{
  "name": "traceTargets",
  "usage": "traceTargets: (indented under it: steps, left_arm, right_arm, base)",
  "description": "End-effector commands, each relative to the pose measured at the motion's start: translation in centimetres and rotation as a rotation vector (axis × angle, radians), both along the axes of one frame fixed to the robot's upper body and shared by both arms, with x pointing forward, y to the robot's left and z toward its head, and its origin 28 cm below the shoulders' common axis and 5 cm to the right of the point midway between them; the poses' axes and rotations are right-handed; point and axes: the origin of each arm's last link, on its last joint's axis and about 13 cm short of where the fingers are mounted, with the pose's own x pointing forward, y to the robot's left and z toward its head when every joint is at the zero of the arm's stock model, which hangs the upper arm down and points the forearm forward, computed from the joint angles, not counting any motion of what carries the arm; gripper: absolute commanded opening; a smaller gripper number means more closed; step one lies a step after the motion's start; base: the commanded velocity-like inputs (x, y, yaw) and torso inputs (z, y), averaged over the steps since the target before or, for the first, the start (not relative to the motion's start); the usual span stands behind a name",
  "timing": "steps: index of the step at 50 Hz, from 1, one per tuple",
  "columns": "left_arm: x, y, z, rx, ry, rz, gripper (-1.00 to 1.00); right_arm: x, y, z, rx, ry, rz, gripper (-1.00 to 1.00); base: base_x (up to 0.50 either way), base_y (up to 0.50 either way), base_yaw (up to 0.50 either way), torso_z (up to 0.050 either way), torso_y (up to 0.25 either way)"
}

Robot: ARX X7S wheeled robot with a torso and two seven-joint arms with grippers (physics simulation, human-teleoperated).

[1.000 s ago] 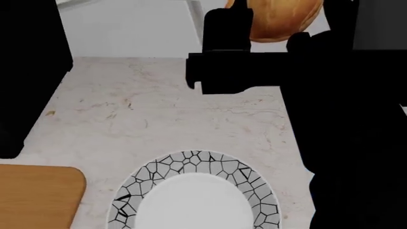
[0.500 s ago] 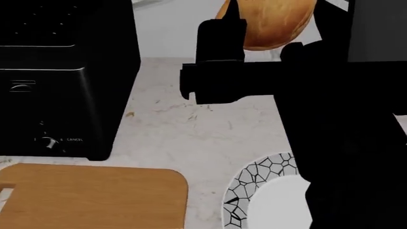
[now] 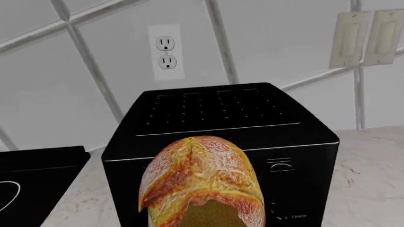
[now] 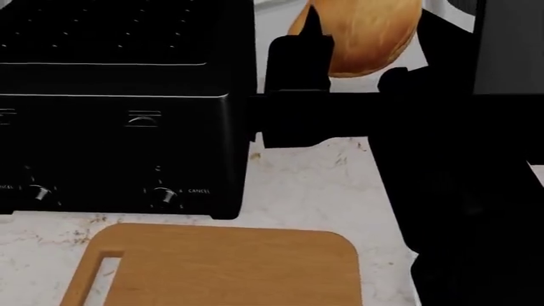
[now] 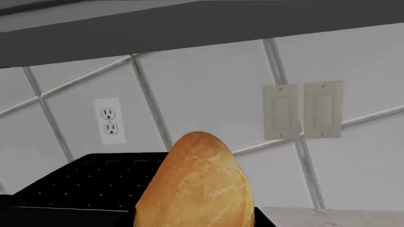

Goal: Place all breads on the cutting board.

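A mottled golden-brown bread [image 3: 202, 182] fills the near part of the left wrist view, held up in front of the black toaster; the left gripper's fingers are hidden behind it. A smoother golden bread [image 4: 365, 38] is held in the air by my right gripper [image 4: 376, 29], with black fingers [image 4: 307, 44] on either side of it. It also shows in the right wrist view [image 5: 196, 184]. The light-brown cutting board [image 4: 221, 268] with its handle slot lies on the counter in front of the toaster, below and left of the right gripper. Nothing lies on the part of it in view.
A black toaster [image 4: 119, 127] stands on the marble counter [image 4: 314, 185] just behind the board; it also shows in the left wrist view [image 3: 221, 113]. The tiled wall behind holds an outlet [image 3: 167, 52] and light switches [image 5: 303, 111]. My right arm fills the head view's right side.
The head view has swung left: the toaster and cutting board have slid right into view and the white cracked-rim plate has left it. The right gripper still holds its bread high.
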Motion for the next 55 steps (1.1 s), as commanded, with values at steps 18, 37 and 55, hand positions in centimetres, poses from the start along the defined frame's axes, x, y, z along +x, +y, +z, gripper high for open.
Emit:
traceTargets:
  steps: [18,37,55]
  left_arm:
    - [1.0,-0.5,-0.6,-0.027,0.036,-0.048,-1.0]
    - [2.5,-2.8,-0.7,-0.218,0.207,-0.39,-1.0]
    - [1.4,-2.7,-2.8,-0.268,0.488,-0.342,-1.0]
  right_arm:
    - [0.5,-0.5,-1.6,0.029,0.091,-0.005,-1.0]
    - [0.9,-0.6,-1.9,0.005,0.124,0.048,-1.0]
    - [1.4,-0.7,-2.8,0.001,0.14,0.034,-1.0]
  base:
    - [0.16,0.01,0.0,0.0,0.0]
    - [0.0,0.0,0.0,0.0,0.0]
    - [0.0,0.0,0.0,0.0,0.0]
